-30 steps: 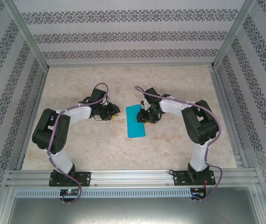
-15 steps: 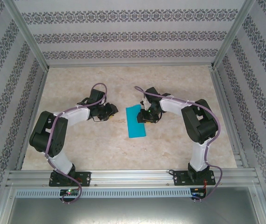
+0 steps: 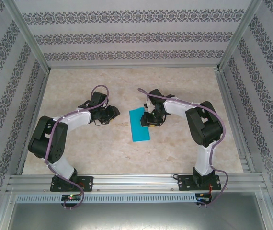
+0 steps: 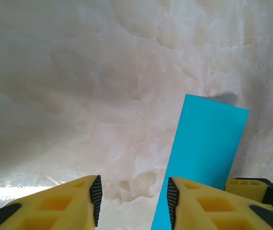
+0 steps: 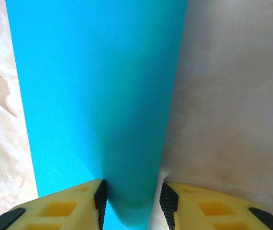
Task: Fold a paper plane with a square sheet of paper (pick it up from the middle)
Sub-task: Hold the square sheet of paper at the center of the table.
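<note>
The square sheet of paper lies folded over into a narrow teal rectangle at the middle of the table. Its right long side is a raised, rounded fold. My right gripper stands at that side, jaws closed in on the rounded fold, which fills the gap between the pads. My left gripper sits a short way left of the paper, open, with bare table between its pads. In the left wrist view the paper runs past the right finger.
The marble-patterned table is ringed by aluminium frame rails and patterned walls. Both arm bases are bolted at the near edge. Bare table lies behind and in front of the paper.
My left gripper has opened wider and drawn back a little to the left, its elbow swinging left. The right gripper and the paper have hardly moved.
</note>
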Tool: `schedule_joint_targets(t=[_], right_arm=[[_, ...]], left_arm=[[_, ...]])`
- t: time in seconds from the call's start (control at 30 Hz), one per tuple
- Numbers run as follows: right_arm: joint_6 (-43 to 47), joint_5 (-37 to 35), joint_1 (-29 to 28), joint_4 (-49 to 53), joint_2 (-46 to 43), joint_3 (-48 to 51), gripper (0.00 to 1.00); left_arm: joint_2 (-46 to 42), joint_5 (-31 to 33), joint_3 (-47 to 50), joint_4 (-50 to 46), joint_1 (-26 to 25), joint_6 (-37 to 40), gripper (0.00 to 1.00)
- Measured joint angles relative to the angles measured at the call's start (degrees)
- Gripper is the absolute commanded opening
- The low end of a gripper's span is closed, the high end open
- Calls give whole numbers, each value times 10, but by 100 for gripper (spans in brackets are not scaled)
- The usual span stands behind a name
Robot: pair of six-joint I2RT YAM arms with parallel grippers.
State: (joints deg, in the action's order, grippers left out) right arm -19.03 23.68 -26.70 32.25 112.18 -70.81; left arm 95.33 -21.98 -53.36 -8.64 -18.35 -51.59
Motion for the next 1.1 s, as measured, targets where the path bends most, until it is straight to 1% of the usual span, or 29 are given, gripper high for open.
schedule_joint_targets(t=[0.4, 0.6, 0.73, 1.1], right_arm=[[11, 13, 7, 6, 5, -4, 38], [14, 18, 10, 10, 9, -7, 38], [15, 21, 11, 10, 10, -7, 40], [15, 22, 11, 21, 16, -16, 39]], left_arm=[[1, 0, 0, -4, 0, 1, 43], [6, 0, 0, -9, 0, 2, 43], [6, 0, 0, -10, 0, 2, 43], [9, -7, 0, -10, -3, 2, 42]])
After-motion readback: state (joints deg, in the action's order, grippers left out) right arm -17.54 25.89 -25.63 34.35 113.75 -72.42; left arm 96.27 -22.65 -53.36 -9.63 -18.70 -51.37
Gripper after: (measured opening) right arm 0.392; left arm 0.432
